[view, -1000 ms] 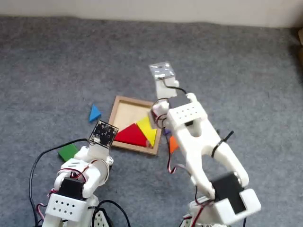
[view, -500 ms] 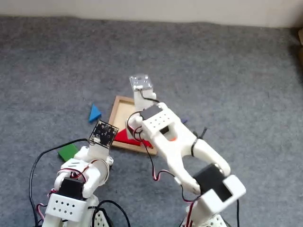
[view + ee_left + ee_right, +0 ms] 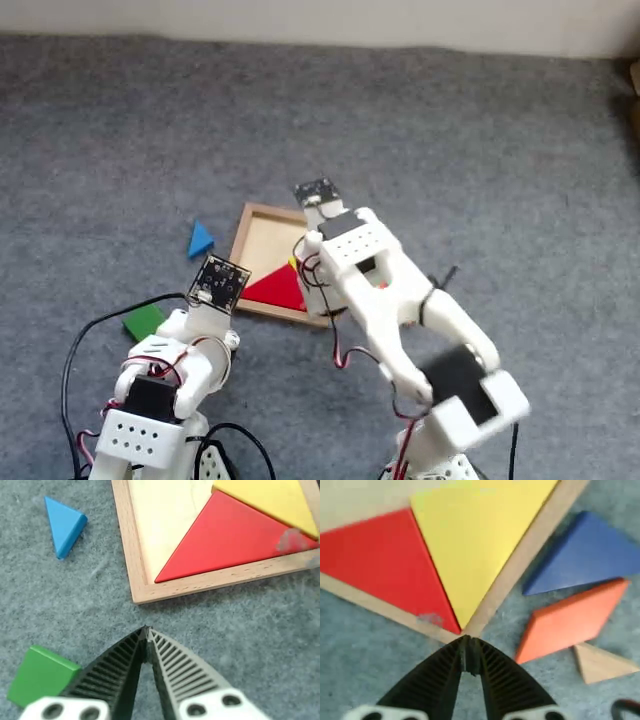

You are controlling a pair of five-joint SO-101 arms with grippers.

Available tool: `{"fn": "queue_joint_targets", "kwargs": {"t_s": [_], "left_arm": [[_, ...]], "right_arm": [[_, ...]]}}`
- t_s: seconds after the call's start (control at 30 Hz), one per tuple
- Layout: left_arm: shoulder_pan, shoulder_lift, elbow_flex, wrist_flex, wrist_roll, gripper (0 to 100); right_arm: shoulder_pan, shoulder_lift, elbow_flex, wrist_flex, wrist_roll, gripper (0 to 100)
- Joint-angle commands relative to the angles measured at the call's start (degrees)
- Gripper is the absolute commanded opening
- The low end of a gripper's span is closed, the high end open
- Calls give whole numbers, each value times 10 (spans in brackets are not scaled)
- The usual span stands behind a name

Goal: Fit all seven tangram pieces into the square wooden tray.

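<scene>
- Right arm (image 3: 370, 262) has swung in from the tray's far right side, gone left across the tray (image 3: 262, 238), and now sits back over its near right corner.
- Right gripper (image 3: 468, 646) is pinched closed with nothing in it. Its tip hangs just off the tray rim (image 3: 530, 545), where the red and yellow pieces meet.
- Left arm (image 3: 190, 350) hasn't moved. Left gripper (image 3: 146, 632) is also closed and empty, over the carpet (image 3: 450, 130) just short of the tray's near left corner.
- Nothing was added to the tray in that sweep, so my read is it was repositioning, not a placement. The next grab hasn't started.
- Count: 7 pieces total, 2 in and 5 out.
- In the tray, 2 big triangles: red triangle (image 3: 225, 540) along the near edge, and yellow triangle (image 3: 270, 497) touching it on the right side.
- On the carpet off the tray's left edge, 2: light blue triangle (image 3: 64, 525) close to the rim, and green block (image 3: 37, 677) further toward the left arm.
- On the carpet off the tray's right edge, 3: dark blue triangle (image 3: 590, 550) against the rim, orange parallelogram (image 3: 570, 620) touching it, and plain wood triangle (image 3: 602, 662) just beside the orange one.
- Trays: 1, with its far left part bare.
- The nearest candidates for the right arm are likely the dark blue or orange piece.
</scene>
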Motion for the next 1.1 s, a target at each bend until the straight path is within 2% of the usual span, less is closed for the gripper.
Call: {"fn": "queue_joint_targets", "kwargs": {"t_s": [0.0,0.2,0.27,0.37,0.43,0.7,1.07], "left_arm": [[-2,-5,16,0,-4,6],[-2,-5,16,0,-4,6],[-2,-5,16,0,-4,6],[-2,-5,16,0,-4,6],[-2,-5,16,0,-4,6],[-2,-5,16,0,-4,6],[-2,-5,16,0,-4,6]], "right_arm": [[20,-124,-14,18,10,12],[67,-264,57,15,10,29],[88,-276,69,15,-13,87],[104,-266,73,15,-88,212],[102,-247,73,15,-95,255],[77,-120,70,-80,-97,256],[86,24,66,-104,-93,256]]}}
